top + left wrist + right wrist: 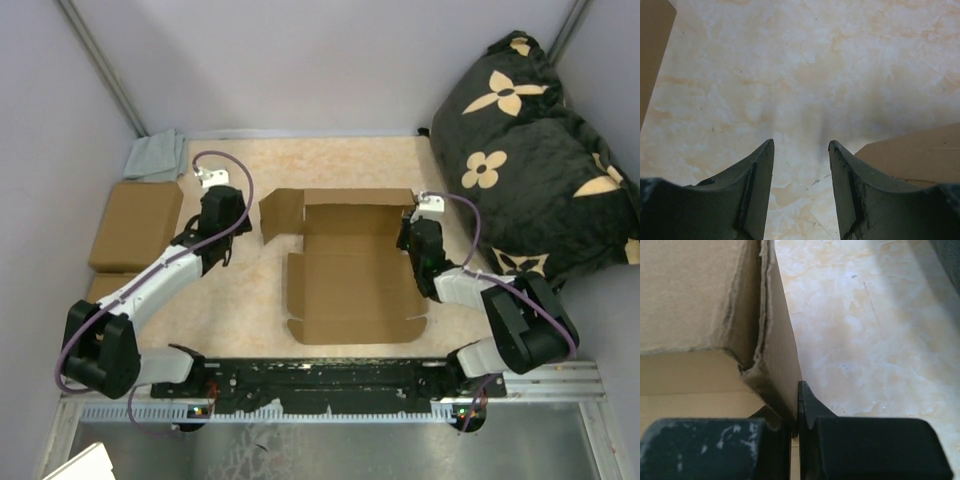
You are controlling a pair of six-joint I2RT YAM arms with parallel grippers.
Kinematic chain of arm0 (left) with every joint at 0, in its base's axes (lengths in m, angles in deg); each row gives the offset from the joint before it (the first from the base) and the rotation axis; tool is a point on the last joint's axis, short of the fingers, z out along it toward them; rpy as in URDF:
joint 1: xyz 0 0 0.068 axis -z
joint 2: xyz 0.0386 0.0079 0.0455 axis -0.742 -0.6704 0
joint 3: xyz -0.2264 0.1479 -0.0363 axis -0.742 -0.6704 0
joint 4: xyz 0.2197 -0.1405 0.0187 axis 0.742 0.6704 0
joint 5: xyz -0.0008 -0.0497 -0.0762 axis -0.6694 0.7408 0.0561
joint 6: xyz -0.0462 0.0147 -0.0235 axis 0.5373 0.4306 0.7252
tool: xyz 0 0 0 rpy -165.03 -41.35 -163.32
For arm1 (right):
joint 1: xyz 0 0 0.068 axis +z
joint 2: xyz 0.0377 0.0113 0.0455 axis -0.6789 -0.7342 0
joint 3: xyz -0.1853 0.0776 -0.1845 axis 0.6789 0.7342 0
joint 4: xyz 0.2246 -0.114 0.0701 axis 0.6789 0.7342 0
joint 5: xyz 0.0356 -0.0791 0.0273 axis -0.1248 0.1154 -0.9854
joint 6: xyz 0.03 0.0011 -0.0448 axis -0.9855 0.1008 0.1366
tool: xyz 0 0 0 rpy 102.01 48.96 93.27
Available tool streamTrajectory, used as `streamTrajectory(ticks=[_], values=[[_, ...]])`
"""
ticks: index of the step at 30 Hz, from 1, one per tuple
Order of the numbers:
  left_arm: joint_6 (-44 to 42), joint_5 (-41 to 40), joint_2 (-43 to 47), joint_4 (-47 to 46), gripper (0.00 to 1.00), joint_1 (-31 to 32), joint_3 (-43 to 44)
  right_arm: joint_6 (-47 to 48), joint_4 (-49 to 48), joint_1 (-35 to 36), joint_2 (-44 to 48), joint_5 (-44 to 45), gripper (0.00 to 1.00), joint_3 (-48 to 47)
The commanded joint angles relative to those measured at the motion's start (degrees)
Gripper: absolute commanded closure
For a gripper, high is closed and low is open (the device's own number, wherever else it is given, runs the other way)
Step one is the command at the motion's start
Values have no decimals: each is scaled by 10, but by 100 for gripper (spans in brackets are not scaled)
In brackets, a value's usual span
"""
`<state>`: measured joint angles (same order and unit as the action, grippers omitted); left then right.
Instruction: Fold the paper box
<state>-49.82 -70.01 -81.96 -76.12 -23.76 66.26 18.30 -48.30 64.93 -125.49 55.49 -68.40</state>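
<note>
The paper box [350, 290] lies in the middle of the table as a partly folded brown cardboard sheet, its back wall raised and a flap [280, 212] sticking out at the back left. My right gripper [407, 238] is shut on the flap at the box's back right corner; in the right wrist view that flap is pinched between the jaws of the gripper [798, 390]. My left gripper [222, 250] hangs over bare table left of the box, apart from it. In the left wrist view the gripper [801, 145] stands open and empty, a corner of the box [920, 150] at the lower right.
Closed brown boxes [135, 225] are stacked at the left edge, one edge showing as cardboard [652, 50] in the left wrist view. A grey cloth [155, 155] lies behind them. A black flowered cushion [530, 150] fills the back right. A black rail [330, 375] runs along the near edge.
</note>
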Motion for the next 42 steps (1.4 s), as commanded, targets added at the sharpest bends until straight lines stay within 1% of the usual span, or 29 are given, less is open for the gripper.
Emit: streamTrajectory(ticks=[1, 3, 5, 7, 9, 11, 13, 16, 19, 23, 26, 31, 35, 38, 42], values=[[30, 57, -21, -93, 44, -31, -11, -7, 16, -12, 25, -5, 100, -25], [39, 65, -41, -116, 43, -47, -16, -6, 21, -15, 23, -17, 100, -29], [50, 89, -51, -165, 42, -65, -38, -5, 24, -17, 18, -29, 100, -33], [62, 154, -46, -238, 44, -82, -82, -6, 26, -18, 14, -40, 100, -34], [61, 209, -32, -330, 45, -86, -131, -8, 30, -21, 10, -52, 100, -39], [63, 256, -22, -389, 46, -86, -163, -9, 33, -22, 8, -60, 100, -41], [54, 314, -16, -410, 47, -86, -175, -8, 35, -23, 5, -65, 99, -44], [59, 376, -3, -407, 47, -81, -182, -7, 34, -23, 2, -70, 99, -48], [58, 402, 7, -434, 45, -72, -198, -6, 35, -24, -1, -76, 99, -50], [53, 439, 11, -435, 44, -57, -189, -5, 43, -24, -2, -82, 98, -57], [42, 449, 16, -418, 44, -40, -180, -4, 50, -24, -4, -86, 98, -65], [16, 438, 24, -366, 45, -8, -162, -9, 74, -24, -12, -99, 98, -88], [-3, 401, 42, -319, 45, 13, -152, -12, 107, -24, -15, -99, 97, -109], [-6, 357, 51, -286, 44, 14, -150, -12, 134, -24, -21, -82, 98, -127], [-3, 309, 50, -255, 44, 14, -149, 0, 141, -24, -17, -60, 98, -124]])
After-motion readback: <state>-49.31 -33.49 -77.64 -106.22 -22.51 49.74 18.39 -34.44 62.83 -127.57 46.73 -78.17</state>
